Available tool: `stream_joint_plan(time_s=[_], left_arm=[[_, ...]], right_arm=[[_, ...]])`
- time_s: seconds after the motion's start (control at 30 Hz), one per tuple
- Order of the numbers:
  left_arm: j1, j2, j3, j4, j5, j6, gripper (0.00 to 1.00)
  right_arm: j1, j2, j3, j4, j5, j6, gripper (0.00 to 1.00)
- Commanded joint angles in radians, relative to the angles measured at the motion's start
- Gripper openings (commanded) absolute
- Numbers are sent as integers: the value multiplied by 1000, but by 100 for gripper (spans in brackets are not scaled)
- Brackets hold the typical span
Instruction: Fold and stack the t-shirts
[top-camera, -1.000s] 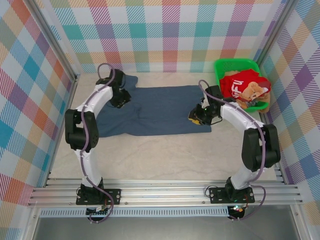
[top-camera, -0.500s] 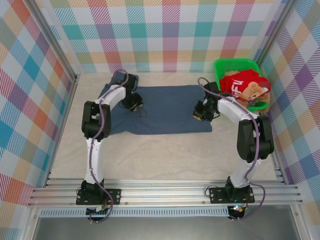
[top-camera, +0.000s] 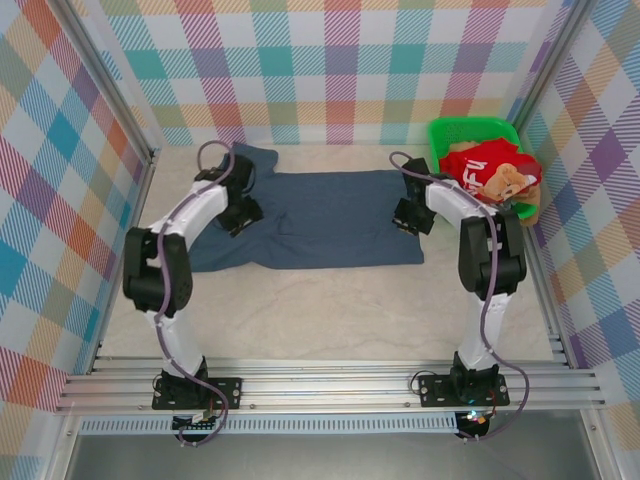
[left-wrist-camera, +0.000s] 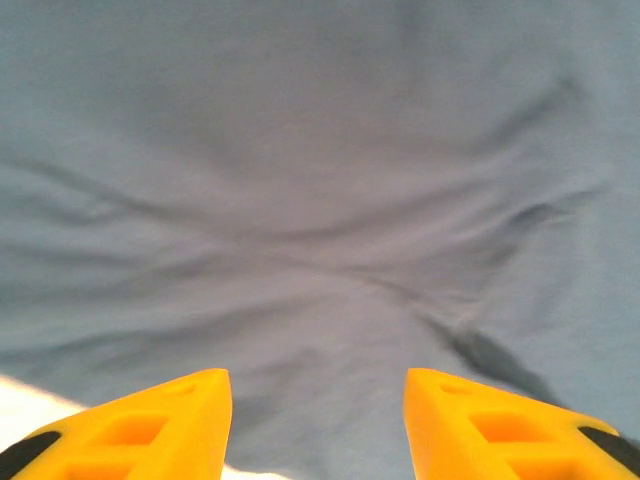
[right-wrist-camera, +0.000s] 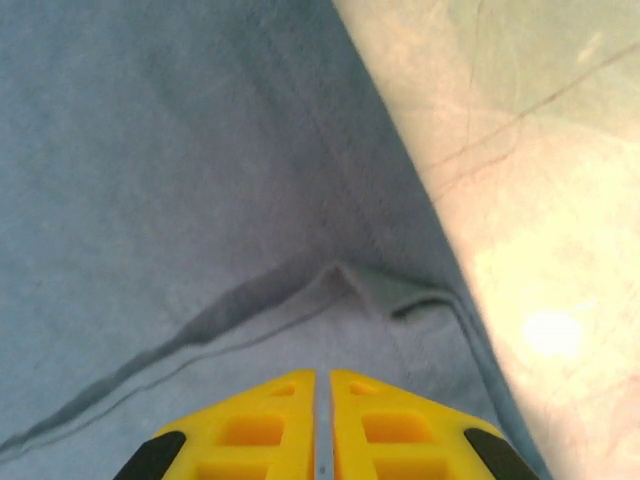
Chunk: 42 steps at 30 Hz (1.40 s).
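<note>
Right gripper (right-wrist-camera: 322, 375) is down at the right-hand edge of the blue shirt (top-camera: 320, 225), with its fingers pressed together. A small pucker of cloth by the hem runs toward the tips. I read that as a pinch on the fabric, though the contact itself is hard to see.

- Left gripper (left-wrist-camera: 317, 375): fingers apart, hovering low over wrinkled blue cloth at the shirt's left end, near the sleeve. Nothing sits between them.
- Blue shirt: spread flat across the far middle of the bench (top-camera: 330, 310), long side running left to right. One sleeve points to the far left corner. No fold made yet, as far as I can judge.
- Red shirt (top-camera: 480, 165): heaped in the green basket (top-camera: 470, 124) at the far right with other clothes, waiting its turn.

Step in hand, my reading: getting a hold on both ends of the blue shirt before the first fold. One end looks gripped, the other not.

Next move calls for the left gripper to drop onto the cloth and close on an edge, taking one layer rather than a bunch. Then both arms should lift evenly and carry the edge over together. An uneven lift would drag the shirt askew or pull it out of the right pinch.
</note>
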Motion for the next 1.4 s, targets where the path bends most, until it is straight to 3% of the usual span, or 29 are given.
stream_joint_plan(time_s=[0.0, 0.33, 0.6, 0.8, 0.93, 1.07, 1.37], left_arm=[[82, -38, -113, -7, -16, -31, 48], [233, -99, -226, 12, -26, -56, 47], [250, -106, -197, -30, -38, -70, 42], [253, -35, -194, 21, -24, -90, 36], [269, 42, -147, 5, -102, -63, 35], [294, 85, -144, -5, -162, -25, 34], [318, 79, -217, -39, -254, -6, 33]], right_arm=[[-16, 44, 58, -43, 66, -58, 12], [-24, 134, 158, -96, 116, -174, 12], [-11, -30, 109, -90, 121, -189, 16], [24, -188, -47, -94, -47, -108, 20], [40, -230, -156, -103, -156, -36, 23], [38, -209, -209, -94, -136, -12, 24], [18, -26, -119, -230, -68, -12, 25]])
